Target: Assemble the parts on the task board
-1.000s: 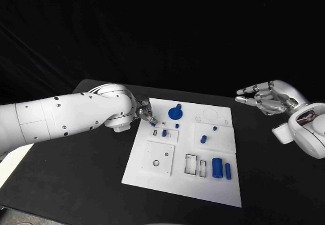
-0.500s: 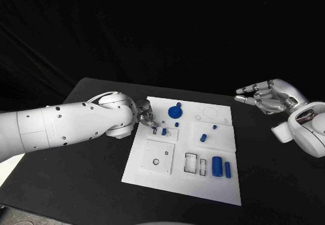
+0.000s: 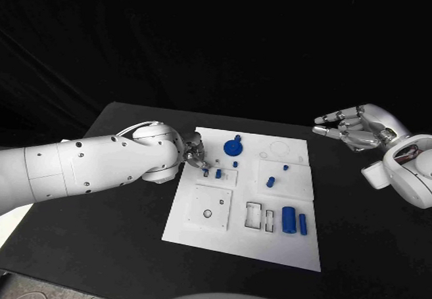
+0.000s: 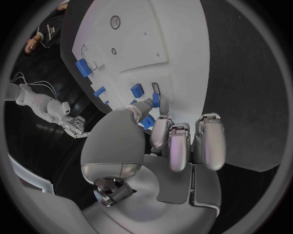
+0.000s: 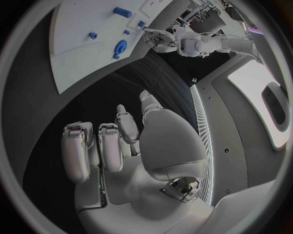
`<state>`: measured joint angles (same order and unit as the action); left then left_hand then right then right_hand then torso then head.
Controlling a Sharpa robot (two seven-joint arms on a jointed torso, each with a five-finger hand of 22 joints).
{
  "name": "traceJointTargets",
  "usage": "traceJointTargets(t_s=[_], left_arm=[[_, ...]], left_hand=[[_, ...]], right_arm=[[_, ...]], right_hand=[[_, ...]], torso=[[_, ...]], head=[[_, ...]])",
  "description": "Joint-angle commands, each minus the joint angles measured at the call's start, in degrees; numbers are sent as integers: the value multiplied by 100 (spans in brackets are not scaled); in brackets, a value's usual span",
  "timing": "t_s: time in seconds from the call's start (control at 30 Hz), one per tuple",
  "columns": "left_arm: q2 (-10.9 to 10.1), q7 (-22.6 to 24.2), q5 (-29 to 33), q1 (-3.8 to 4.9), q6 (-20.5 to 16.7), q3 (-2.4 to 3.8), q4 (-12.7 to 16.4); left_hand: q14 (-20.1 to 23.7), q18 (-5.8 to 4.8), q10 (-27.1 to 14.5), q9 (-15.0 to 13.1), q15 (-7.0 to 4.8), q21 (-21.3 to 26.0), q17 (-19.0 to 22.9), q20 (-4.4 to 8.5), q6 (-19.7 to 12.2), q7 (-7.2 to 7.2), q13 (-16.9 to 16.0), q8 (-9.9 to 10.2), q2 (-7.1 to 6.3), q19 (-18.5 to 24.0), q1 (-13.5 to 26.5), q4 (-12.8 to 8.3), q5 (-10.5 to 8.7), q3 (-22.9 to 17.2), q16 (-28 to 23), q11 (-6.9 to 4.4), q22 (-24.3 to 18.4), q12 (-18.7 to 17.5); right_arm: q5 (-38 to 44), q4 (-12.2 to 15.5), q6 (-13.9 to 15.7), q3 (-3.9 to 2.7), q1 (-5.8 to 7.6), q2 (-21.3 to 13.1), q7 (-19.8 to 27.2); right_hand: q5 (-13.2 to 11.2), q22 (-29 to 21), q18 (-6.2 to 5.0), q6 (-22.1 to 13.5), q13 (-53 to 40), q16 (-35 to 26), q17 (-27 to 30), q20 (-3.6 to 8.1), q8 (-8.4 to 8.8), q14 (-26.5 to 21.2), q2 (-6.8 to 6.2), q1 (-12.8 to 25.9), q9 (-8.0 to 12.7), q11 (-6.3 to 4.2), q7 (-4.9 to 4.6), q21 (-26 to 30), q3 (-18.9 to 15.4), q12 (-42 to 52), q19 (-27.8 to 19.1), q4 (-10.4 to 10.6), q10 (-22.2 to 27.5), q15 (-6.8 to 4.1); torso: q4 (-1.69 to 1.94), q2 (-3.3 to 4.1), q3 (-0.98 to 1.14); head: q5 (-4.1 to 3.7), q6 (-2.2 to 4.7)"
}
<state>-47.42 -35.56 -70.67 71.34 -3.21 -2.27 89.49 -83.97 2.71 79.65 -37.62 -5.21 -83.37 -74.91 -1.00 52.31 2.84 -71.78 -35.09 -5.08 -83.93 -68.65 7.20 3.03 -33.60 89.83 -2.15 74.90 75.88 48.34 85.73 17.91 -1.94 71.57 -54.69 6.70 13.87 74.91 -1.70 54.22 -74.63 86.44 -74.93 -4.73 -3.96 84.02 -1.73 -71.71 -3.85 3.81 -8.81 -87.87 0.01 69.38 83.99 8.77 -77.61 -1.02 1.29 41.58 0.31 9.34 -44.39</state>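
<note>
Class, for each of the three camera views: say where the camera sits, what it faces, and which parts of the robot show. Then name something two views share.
Head view: on the robot's head, looking down at the task board; both arms, left hand, right hand.
Left wrist view: behind the left hand, facing the board.
Right wrist view: behind the right hand, facing the board from beside it.
Shared: the round blue part in head and right wrist views.
</note>
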Motion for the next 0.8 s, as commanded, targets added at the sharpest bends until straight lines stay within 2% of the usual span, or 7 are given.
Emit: traceJointTargets(t_s=[0.03,0.8], left_arm=[[24,7,-78,-3,238,2,-19],[78,-22,-87,-36,610,2,-90]], left_hand=[[-603,-58,35,-9,-16,-20,-1509,21,50,-83,-2,-32,37,-295,8,-365,6,-399,17,8,567,14],[-603,-57,33,-11,-17,-17,-1509,22,47,-84,2,-37,28,-293,14,-366,1,-407,17,8,561,11]], right_arm=[[1,6,-72,-1,-4,2,18],[-1,7,-86,-1,-5,-6,17]], right_hand=[[18,1052,70,39,6,-27,-965,-37,-8,463,36,5,-7,4,-4,21,-33,-18,431,-2,45,34],[22,1051,70,41,7,-33,-959,-37,-9,462,42,6,-7,4,-4,22,-52,-14,431,5,46,35]], torso=[[-2,1,3],[2,-1,-2]], head=[[5,-6],[-8,-46]])
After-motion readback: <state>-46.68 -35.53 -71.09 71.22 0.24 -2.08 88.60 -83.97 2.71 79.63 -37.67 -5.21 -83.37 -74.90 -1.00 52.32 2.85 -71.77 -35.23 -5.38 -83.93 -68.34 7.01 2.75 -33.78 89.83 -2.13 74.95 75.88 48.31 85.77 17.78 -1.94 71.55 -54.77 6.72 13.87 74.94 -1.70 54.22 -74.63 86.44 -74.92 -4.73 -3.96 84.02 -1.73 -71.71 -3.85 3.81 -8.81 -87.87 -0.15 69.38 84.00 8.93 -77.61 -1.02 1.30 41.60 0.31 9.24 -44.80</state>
